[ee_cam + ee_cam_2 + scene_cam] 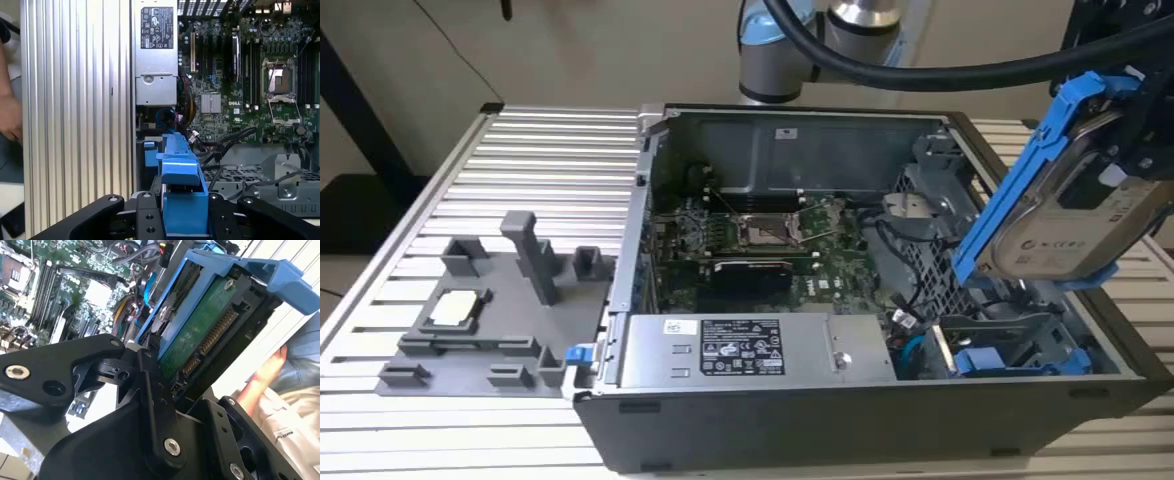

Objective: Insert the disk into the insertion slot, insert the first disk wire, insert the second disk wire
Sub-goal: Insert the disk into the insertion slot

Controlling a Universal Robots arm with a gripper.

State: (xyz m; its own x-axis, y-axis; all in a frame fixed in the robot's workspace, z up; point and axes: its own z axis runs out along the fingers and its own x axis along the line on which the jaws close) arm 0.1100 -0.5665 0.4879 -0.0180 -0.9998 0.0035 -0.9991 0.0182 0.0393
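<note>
The fingers (pixel 145 212) are clenched on the blue frame of the disk (pixel 1067 225), which hangs tilted above the open computer case (pixel 854 425), over its end at the exterior view's right. The gripper (pixel 1127 150) grips the disk's upper part. The disk is clear of the insertion slot (pixel 937 250), the drive bay beside the power supply inside the case below it. Another blue carrier (pixel 1001 360) sits lower in the case, beside the silver power-supply box (pixel 747 350). In the second wrist view, the disk's green circuit board (pixel 200 330) faces the camera, and a person's hand (pixel 265 375) shows beyond the case.
</note>
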